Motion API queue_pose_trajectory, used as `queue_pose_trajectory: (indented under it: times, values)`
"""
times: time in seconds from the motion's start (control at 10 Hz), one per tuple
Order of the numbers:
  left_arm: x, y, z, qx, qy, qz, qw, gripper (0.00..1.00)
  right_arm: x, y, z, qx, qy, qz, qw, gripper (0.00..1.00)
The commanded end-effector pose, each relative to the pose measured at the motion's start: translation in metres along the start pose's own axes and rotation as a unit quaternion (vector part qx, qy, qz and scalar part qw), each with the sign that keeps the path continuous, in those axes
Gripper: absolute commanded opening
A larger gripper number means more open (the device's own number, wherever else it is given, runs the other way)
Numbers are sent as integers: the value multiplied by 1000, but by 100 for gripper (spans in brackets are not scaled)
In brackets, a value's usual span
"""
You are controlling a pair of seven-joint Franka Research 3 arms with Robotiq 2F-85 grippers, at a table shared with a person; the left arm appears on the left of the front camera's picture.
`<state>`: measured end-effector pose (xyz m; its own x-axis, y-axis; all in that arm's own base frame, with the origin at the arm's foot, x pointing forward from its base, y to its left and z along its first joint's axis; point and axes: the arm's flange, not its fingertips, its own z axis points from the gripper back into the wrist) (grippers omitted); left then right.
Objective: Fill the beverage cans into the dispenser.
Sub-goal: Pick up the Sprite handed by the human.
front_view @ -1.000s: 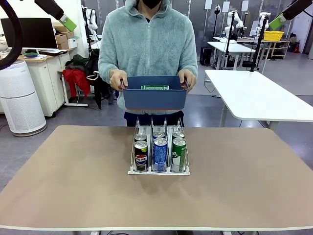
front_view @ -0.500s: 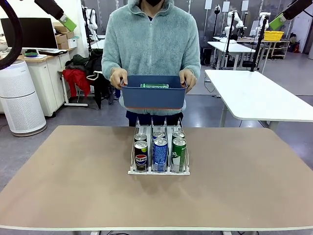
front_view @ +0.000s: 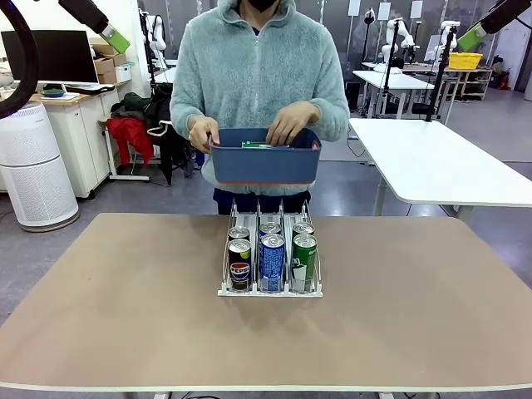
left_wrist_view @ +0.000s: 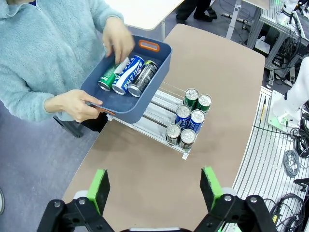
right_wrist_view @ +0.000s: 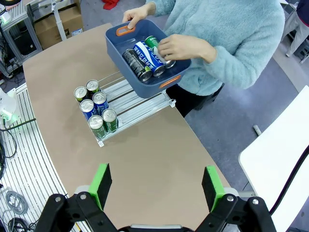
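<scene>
Sitting well beyond the left pincer (left_wrist_view: 154, 180) and right pincer (right_wrist_view: 155, 178), both spread apart, the dispenser (left_wrist_view: 155, 105) holds six cans (front_view: 272, 259).

Table (front_view: 108, 291) is wide open on both sides of the rack (front_view: 270, 293), so there's loads of room to come in there. The front of all three lanes is plugged with cans (front_view: 272, 259), two deep. The back of the lanes is bare, but the bin (front_view: 264, 166) hangs right over it, with a hand (front_view: 288, 125) in it.
</scene>
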<state>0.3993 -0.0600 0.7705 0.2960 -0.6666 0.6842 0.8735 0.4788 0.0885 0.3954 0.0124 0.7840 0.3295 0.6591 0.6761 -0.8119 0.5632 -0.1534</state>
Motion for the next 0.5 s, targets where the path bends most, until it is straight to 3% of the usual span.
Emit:
queue_pose_trajectory:
  times: [0.0, 0.4]
  values:
    - [0, -1, 1, 0, 0, 1, 1000, 100, 0, 1, 0, 2, 0, 1, 1000, 100]
    - [0, -1, 1, 0, 0, 1, 1000, 100, 0, 1, 0, 2, 0, 1, 1000, 100]
